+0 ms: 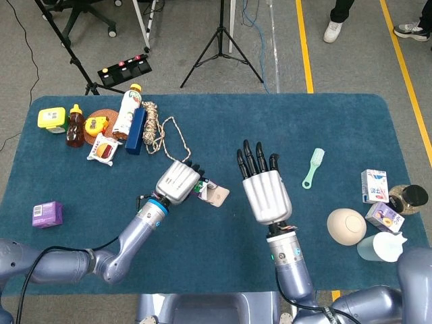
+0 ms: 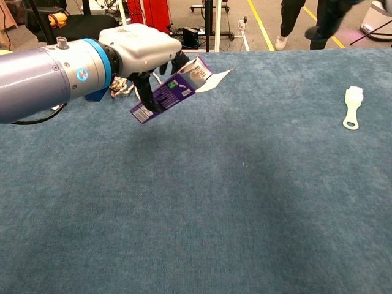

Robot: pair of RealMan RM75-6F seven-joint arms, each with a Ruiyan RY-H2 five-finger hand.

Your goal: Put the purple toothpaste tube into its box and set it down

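My left hand (image 1: 177,181) (image 2: 136,49) grips the purple toothpaste box (image 2: 168,91) above the blue table, tilted, with its white end flap open toward the right. In the head view only the box's open end (image 1: 214,194) pokes out from under that hand. The tube itself is not visible; whether it is inside the box cannot be told. My right hand (image 1: 265,190) hovers to the right of the box, palm down, fingers spread and holding nothing. It is mostly out of the chest view.
A green-white brush (image 1: 313,167) (image 2: 351,105) lies right of centre. Bottles, a rope (image 1: 164,135), a blue box and snacks crowd the far left. A small purple box (image 1: 47,214) sits near the left edge. A bowl (image 1: 346,226) and small cartons stand at the right edge.
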